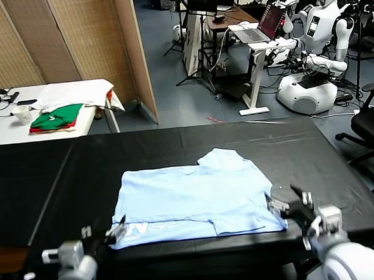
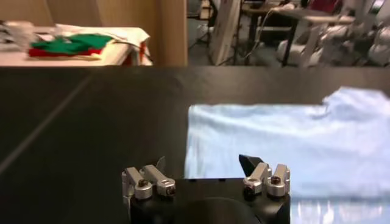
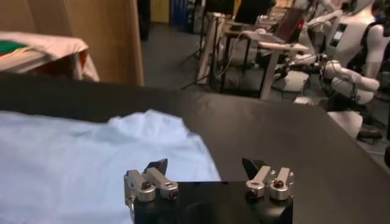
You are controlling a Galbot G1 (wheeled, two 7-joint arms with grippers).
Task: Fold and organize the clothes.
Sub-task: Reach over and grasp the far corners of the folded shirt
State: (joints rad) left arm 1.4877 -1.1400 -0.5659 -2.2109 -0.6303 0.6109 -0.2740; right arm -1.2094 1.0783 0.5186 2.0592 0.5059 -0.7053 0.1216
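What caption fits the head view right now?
Partly folded blue T-shirt on the black table, left claw and right claw open at its near corners.

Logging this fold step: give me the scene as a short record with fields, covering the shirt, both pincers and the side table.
surface: black table
garment: pale blue T-shirt, lying flat on the table, partly folded, white lettering showing at its near left corner
left pincer: open, at the shirt's near left corner, holding nothing
right pincer: open, at the shirt's near right corner, holding nothing
background: white side table carrying folded green and red garments and a white cup
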